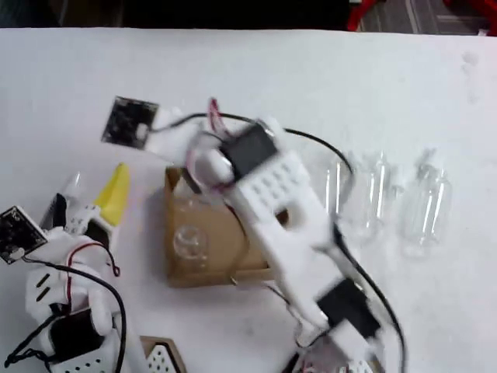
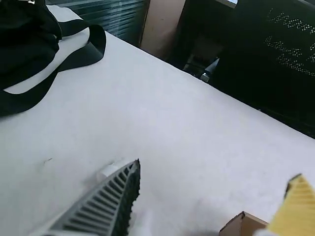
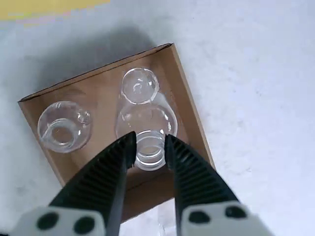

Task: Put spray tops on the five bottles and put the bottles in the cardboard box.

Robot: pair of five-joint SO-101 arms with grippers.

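On the white tabletop [image 1: 256, 70] the cardboard box [image 1: 233, 241] sits near the middle, and the right arm [image 1: 279, 210] stretches over it from the near right side. In the right wrist view the right gripper [image 3: 150, 142] is above the box [image 3: 184, 93]. Its two black fingers [image 3: 120, 157] are narrow and closed on the neck of a tilted bottle [image 3: 142, 105] of clear plastic. This bottle leans inside the box with its open neck toward the camera and no spray top on it. Just beside it in the same box is another clear bottle [image 3: 63, 125], also with no top; the high view shows it [image 1: 186, 241] in the left part of the box.

Three more clear bottles [image 1: 377, 194] are in a row to the right of the box, well apart from it. I cannot tell whether they stand or lie.

The left gripper [image 1: 95, 194] is to the left of the box, low over the tabletop. Its fingers are wide apart with nothing between them: a grey ribbed finger [image 2: 118, 196] and a yellow finger [image 2: 298, 206]. A corner of the box [image 2: 241, 223] is just beside the yellow one. A black strap [image 2: 74, 54] lies on the tabletop farther away.
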